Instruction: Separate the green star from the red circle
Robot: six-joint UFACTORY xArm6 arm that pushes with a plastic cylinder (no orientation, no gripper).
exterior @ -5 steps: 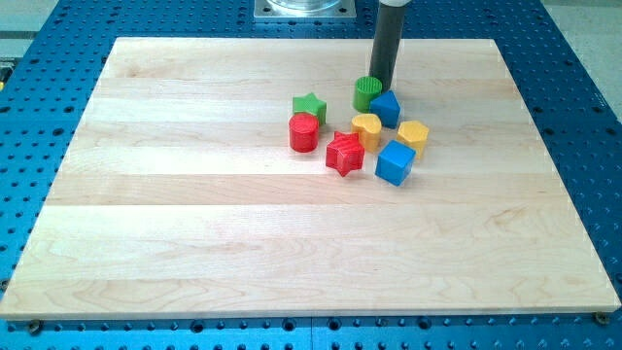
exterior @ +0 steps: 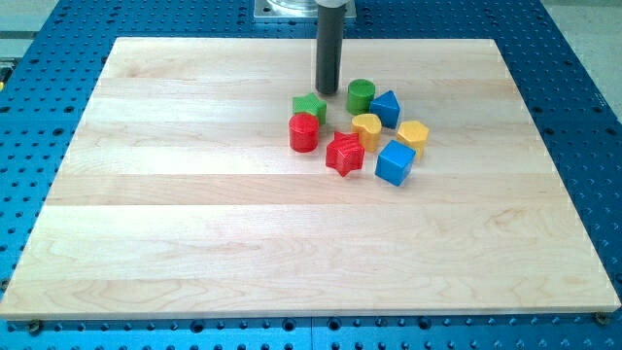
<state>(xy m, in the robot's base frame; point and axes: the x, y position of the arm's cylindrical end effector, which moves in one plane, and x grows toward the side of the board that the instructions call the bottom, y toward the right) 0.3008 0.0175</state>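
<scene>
The green star [exterior: 309, 106] sits on the wooden board, touching the red circle [exterior: 303, 132] just below it. My tip [exterior: 327, 92] stands just above and to the right of the green star, close to it, between the star and the green cylinder [exterior: 361, 95]. I cannot tell whether the tip touches the star.
A cluster lies to the right: a blue block [exterior: 386, 108], a yellow block [exterior: 366, 129], a yellow hexagon [exterior: 413, 135], a red star [exterior: 344, 154] and a blue cube [exterior: 396, 162]. The board [exterior: 194, 224] rests on a blue perforated table.
My tip has moved left, from above the green cylinder to beside the green star. The green cylinder has moved slightly left; the other blocks have not visibly moved.
</scene>
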